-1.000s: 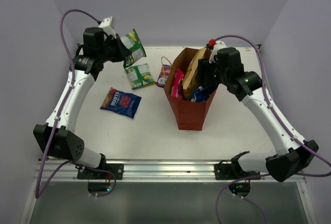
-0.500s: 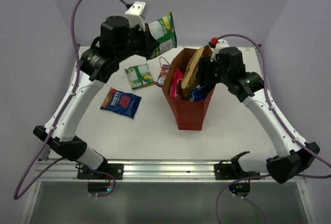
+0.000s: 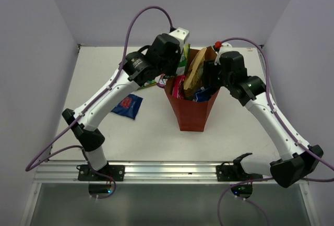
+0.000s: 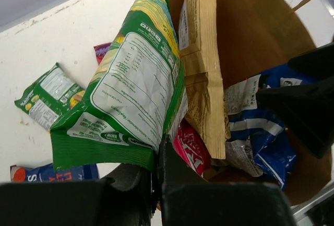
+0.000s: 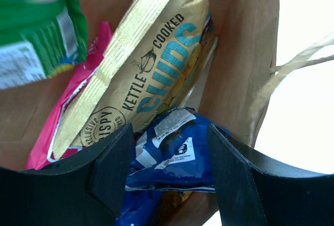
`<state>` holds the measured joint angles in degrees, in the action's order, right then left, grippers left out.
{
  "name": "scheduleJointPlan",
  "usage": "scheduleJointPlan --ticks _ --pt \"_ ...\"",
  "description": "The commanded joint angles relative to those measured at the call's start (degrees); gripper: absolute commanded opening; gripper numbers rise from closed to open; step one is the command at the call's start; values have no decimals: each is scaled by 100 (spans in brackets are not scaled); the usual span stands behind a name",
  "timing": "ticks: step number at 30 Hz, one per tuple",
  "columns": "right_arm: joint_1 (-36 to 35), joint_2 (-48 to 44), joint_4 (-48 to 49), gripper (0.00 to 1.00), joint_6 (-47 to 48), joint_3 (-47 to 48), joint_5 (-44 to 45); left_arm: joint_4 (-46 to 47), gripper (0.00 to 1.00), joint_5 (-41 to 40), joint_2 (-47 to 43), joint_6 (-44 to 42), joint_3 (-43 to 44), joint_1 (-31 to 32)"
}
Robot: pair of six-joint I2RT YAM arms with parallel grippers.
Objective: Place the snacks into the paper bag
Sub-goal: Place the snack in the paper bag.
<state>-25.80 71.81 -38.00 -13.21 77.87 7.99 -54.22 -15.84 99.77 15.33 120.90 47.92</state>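
Some of the snacks are in the paper bag [image 3: 192, 115] already: the tan-brown packet [image 5: 151, 64], the pink one [image 4: 190, 150] and the blue-and-white one [image 5: 167, 166] stand inside it. My left gripper [image 4: 159, 155] is pressed together on one edge of a green packet [image 4: 130, 90], which hangs at the left rim of the bag, just beside the tan-brown packet. My right gripper [image 5: 169, 132] is spread over the blue-and-white packet and grips nothing that I can see. To do this well, I think I must bring the green packet fully over the opening, point its free end into the gap beside the tan-brown packet, and release only when that end is below the rim; otherwise it may slide down outside.
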Motion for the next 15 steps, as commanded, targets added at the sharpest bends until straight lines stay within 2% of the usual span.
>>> scheduleJointPlan --ticks 1,7,11,15 --pt "31 -211 144 62 -103 -113 238 -36 0 -552 121 -136 329 103" --pt "23 -273 144 62 -85 -175 256 -221 0 -904 622 -136 609 182" --pt "31 -273 152 63 -85 -210 247 -115 0 -720 877 -153 636 191" --pt "23 -282 170 63 -85 -210 238 -212 0 -561 1255 -110 1013 191"
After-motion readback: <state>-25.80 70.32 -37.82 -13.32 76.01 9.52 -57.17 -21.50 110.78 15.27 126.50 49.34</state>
